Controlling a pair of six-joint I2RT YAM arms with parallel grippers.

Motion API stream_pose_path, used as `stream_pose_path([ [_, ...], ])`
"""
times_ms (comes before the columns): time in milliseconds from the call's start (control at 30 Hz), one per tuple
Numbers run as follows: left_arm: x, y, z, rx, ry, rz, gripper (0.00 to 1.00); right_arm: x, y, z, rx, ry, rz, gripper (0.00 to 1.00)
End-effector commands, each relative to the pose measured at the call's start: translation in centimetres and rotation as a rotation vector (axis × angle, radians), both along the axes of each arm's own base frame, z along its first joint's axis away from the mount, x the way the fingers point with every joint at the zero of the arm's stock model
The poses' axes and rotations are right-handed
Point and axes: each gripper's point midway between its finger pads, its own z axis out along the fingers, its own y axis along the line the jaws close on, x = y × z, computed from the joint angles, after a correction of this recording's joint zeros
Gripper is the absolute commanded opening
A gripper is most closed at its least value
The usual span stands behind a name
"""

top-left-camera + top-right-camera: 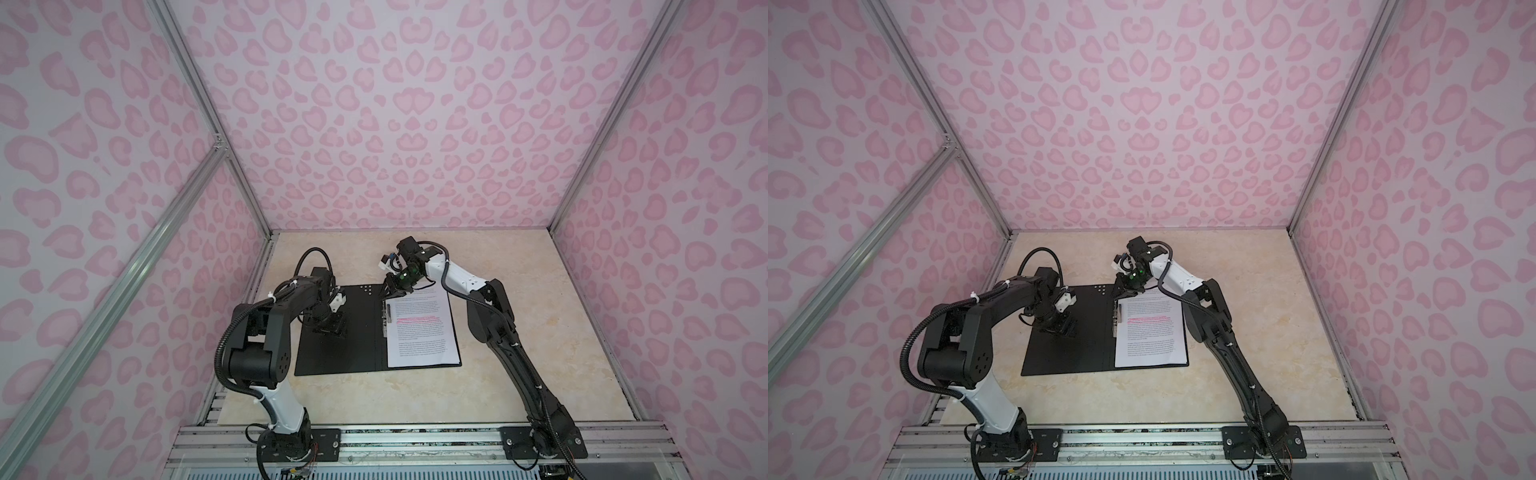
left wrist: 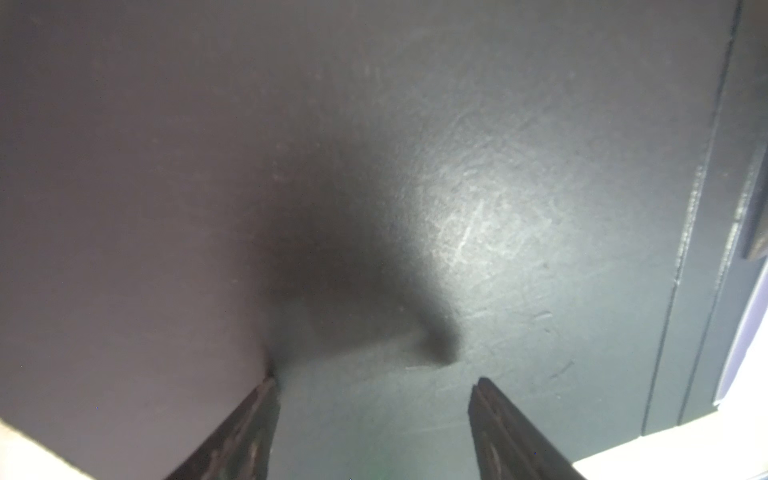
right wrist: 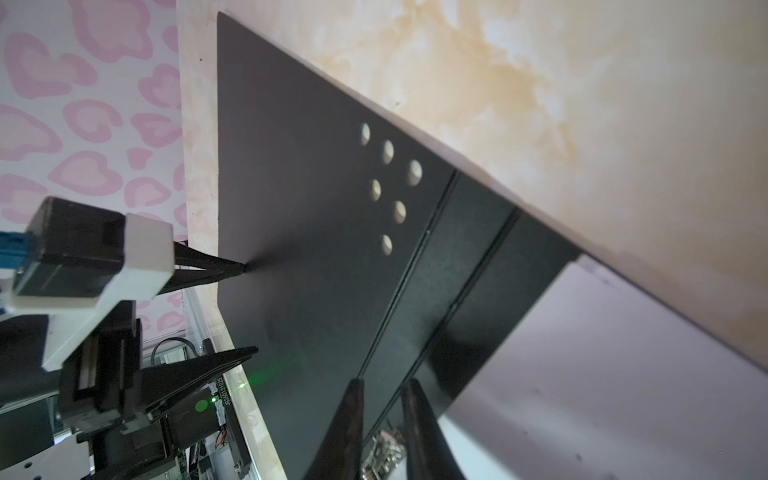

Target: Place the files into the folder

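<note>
Two tools are seen over the open folder (image 1: 332,357). The left tool (image 2: 374,382) is rested on the bare left half, with its jaws spread wide and nothing between them. The right tool (image 3: 383,382) is set at the far end of the spine (image 3: 457,249), with its jaws nearly together. A thin gap is seen there, and nothing is seen held in it.

If the right tool is pushed sideways, the files (image 1: 419,332) could be slid or crumpled at their far corner, because the sheets are thin and loose. If the clip (image 1: 387,320) is not shut down on them, the sheets could be spilled when the folder is closed. Whether the clip is pressing on them cannot be told. If the left half is to be lifted, it could be missed by the left tool, since it is thin and lies flat on the surface (image 1: 415,399).

The folder is laid black side up under both tools. The files are laid on its right half, just beside the clip. Their far corner by the spine is where the right tool is placed; whether they are touched by it cannot be told. The left tool is well apart from them.
</note>
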Motion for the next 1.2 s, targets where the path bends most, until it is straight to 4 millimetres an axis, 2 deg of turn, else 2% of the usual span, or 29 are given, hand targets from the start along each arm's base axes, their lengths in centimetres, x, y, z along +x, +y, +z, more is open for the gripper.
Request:
stream_pose_path([
  [0,-0.1,-0.1,-0.2,-0.005,0.014,0.001,0.76,-0.4,0.3,0.9,0.03,0.014,0.015,0.21],
  [333,0.1,-0.4,0.0,-0.019,0.019,0.007,0.76,-1.8,0.2,2.8,0.022,-0.005,0.059,0.21],
  [933,0.8,-0.7,1.1,-0.036,-0.004,0.012,0.76,-7.1,-1.4,5.2,-0.095,-0.038,0.169,0.21],
  [1033,1.1,-0.6,2.2,-0.033,-0.028,0.005,0.76,-7.5,-1.5,6.0,-0.138,-0.082,0.156,0.2],
  [1167,1.7,-0.4,4.7,-0.022,-0.11,-0.006,0.8,-8.3,-1.2,8.5,-0.195,-0.202,0.129,0.2],
])
